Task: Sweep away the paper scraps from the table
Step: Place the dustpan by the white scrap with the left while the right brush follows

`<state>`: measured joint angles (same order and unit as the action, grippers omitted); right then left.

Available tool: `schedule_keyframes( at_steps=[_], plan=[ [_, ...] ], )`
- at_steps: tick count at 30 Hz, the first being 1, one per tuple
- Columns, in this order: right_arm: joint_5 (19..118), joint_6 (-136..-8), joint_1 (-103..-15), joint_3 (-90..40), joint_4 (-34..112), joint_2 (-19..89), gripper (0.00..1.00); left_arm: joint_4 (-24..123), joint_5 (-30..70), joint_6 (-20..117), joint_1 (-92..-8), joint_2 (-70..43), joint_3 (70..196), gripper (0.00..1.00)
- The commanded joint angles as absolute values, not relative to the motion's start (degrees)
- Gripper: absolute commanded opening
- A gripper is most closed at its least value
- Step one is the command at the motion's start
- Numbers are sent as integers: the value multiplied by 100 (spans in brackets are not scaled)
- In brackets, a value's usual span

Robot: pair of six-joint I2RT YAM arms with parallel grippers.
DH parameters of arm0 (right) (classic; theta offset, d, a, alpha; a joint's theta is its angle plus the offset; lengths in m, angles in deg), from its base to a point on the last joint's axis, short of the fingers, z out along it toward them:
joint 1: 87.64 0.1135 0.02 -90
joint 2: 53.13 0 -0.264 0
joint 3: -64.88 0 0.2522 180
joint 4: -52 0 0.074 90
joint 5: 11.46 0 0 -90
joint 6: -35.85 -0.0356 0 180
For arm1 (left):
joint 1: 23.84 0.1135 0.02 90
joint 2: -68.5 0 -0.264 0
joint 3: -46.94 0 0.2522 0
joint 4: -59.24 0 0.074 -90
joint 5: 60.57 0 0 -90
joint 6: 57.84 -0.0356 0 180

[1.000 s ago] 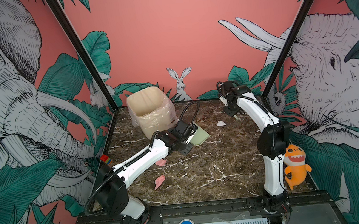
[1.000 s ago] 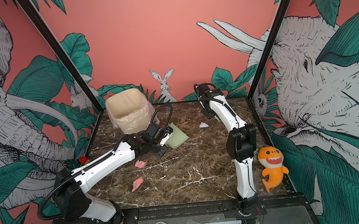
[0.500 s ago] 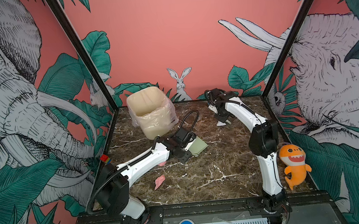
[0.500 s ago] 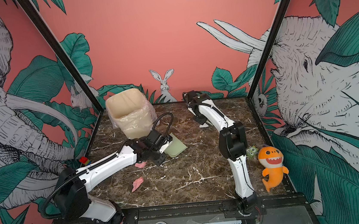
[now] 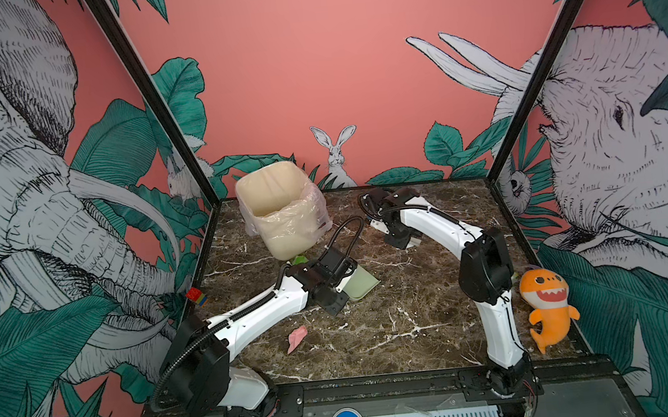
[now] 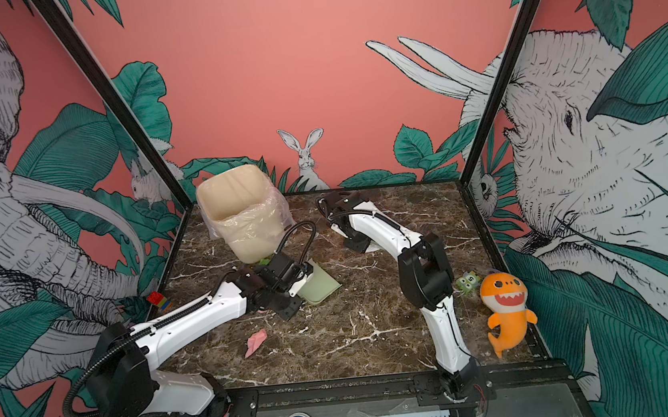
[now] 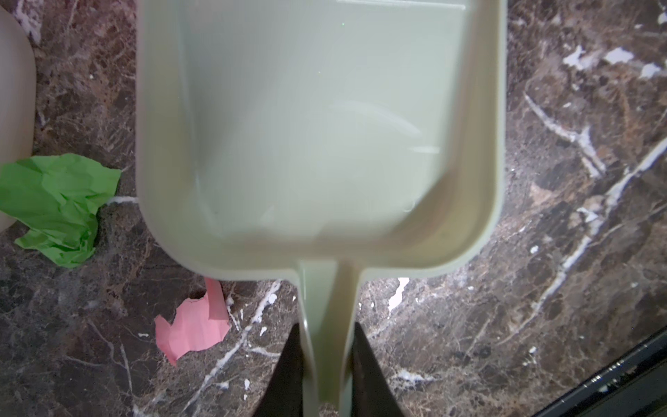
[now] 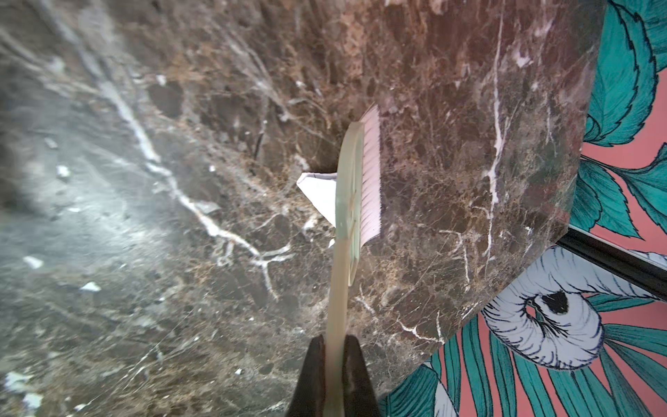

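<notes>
On the marble-look table, a pink paper scrap lies near the front, left of centre. Farther in, the left gripper pinches the handle of a pale green dustpan. A second pink scrap and a green scrap lie just beside it, the green one against the lined bin. At far centre, the right gripper, jaws nearly together, grips a hand brush; a white scrap touches its head.

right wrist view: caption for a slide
Right gripper clamps a pale green brush beside a white paper scrap on the dark marble-look table
</notes>
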<state>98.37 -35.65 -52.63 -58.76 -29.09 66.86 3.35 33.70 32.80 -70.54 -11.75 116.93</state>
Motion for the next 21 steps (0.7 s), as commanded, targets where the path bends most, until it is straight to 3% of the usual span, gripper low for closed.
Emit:
schedule_keyframes(
  at_steps=[1, 11, 21],
  plan=[
    [9327, -3944, -5020, -5747, -3388, 6280, 0, 159, 3360, 3451, -7090, -982, 11556, 14],
    [9003, -4525, -4673, -5848, -4084, 5911, 0, 202, 3269, 3503, -7139, -1028, 11457, 14],
    [8808, -4840, -5301, -6057, -4425, 5774, 0, 435, 2899, 3200, -7253, -1541, 11734, 14]
  ],
)
